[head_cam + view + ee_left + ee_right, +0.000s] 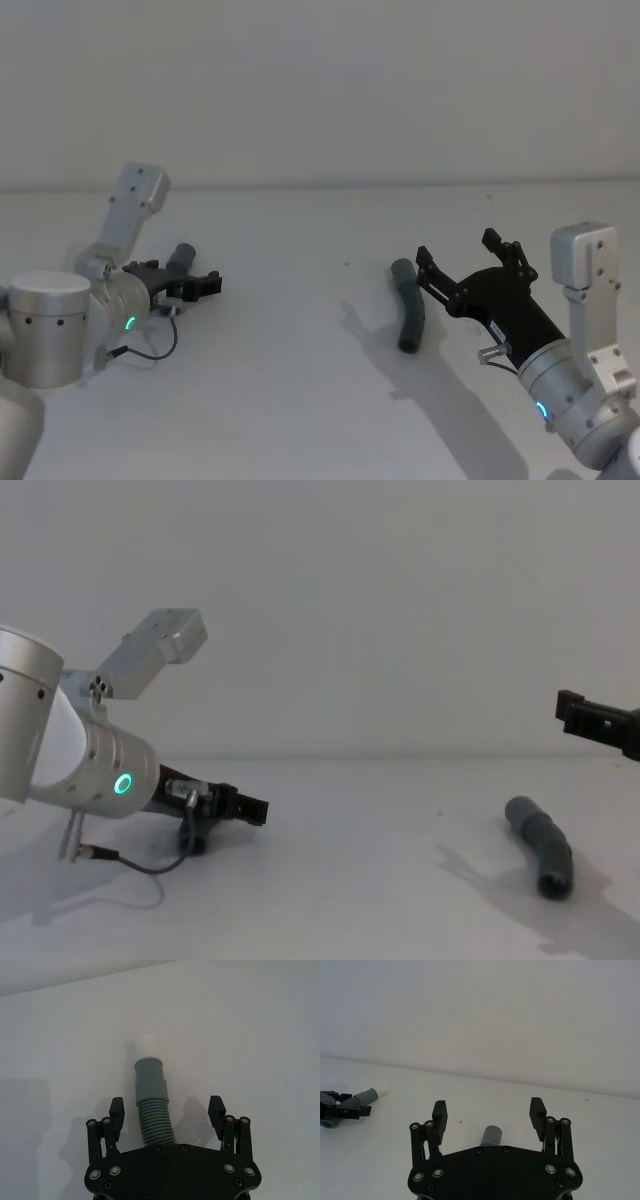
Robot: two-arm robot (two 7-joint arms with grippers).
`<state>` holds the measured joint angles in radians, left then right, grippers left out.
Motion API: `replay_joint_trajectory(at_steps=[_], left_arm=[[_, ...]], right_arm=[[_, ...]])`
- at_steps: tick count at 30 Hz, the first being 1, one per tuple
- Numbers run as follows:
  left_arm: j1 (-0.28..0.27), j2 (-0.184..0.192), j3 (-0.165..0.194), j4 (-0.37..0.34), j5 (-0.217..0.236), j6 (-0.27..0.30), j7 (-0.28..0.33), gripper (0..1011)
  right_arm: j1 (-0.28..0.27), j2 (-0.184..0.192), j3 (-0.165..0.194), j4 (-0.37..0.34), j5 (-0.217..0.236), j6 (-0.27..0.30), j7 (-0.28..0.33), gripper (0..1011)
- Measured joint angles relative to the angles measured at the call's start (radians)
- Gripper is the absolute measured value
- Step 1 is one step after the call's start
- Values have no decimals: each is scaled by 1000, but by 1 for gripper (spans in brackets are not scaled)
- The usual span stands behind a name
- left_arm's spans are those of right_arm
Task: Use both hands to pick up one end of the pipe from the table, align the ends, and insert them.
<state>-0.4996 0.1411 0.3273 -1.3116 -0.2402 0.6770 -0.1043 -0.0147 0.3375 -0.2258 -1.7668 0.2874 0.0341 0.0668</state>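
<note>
Left wrist view: ribbed, white-tipped pipe [151, 1110] between spread left fingers [117, 1110]; right fingers [538, 1110] spread.

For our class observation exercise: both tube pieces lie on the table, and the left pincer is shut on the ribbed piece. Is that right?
No. The left pincer is open: the left wrist view shows its fingers apart either side of the ribbed piece, not touching it. Both pieces do lie on the table.

Ribbed dark grey pipe piece [151, 1110] with white tip [148, 1046] on the table [300, 400] at left, smooth bent piece [408, 308] at right, well apart.
</note>
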Motion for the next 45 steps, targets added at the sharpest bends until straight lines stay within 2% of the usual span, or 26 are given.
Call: replay_joint_trajectory(at_steps=[27, 31, 34, 37, 38, 45], left_arm=[[-24, -7, -11, 40, 17, 16, -7, 1002], [-25, -7, -12, 42, 19, 16, -7, 919], [-25, -6, -13, 44, 21, 15, -6, 815], [-25, -6, -13, 44, 22, 15, -5, 765], [-25, -6, -13, 44, 22, 15, -5, 719], [-26, -6, -14, 46, 22, 15, -5, 645]], right_arm=[[0, 0, 0, 0, 0, 0, 0, 1002], [0, 0, 0, 0, 0, 0, 0, 1002], [0, 0, 0, 0, 0, 0, 0, 1002], [0, 0, 0, 0, 0, 0, 0, 1002], [0, 0, 0, 0, 0, 0, 0, 1002], [0, 0, 0, 0, 0, 0, 0, 1002]])
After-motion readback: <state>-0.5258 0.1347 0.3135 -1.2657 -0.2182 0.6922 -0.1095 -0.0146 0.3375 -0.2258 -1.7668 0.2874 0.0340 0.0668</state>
